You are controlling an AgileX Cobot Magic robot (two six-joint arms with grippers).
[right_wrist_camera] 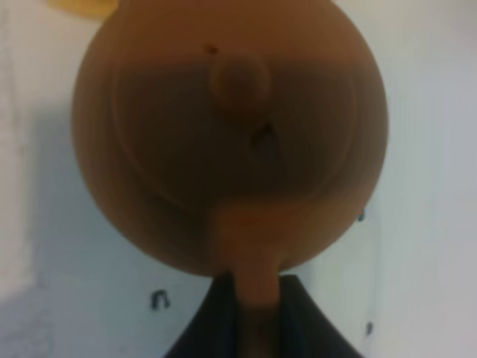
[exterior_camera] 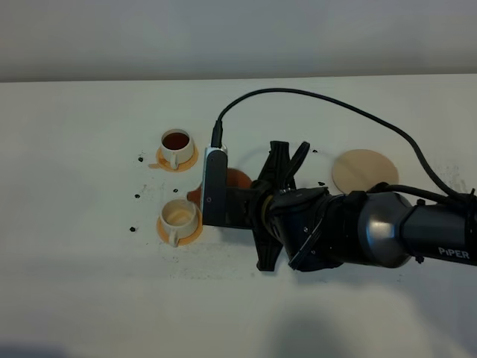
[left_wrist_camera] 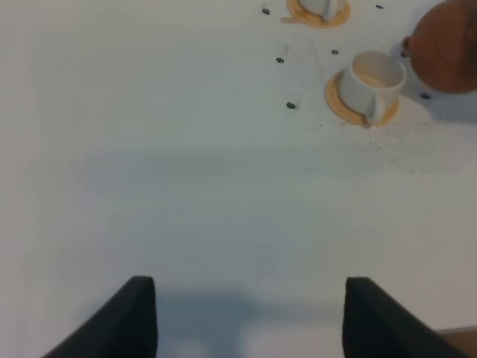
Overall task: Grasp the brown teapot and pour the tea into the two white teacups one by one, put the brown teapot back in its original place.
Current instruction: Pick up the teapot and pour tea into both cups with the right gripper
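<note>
- Brown teapot held by its handle — right gripper clamped on it.
- Left gripper seen spread apart, empty.
- Far teacup filled dark.

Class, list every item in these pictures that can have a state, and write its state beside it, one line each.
far teacup: filled with dark tea
near teacup: no dark tea showing inside
beige coaster: bare, nothing on it
brown teapot: lid on, held by its handle, away from the beige coaster
right gripper: shut on the brown teapot's handle
left gripper: open, holding nothing
</note>
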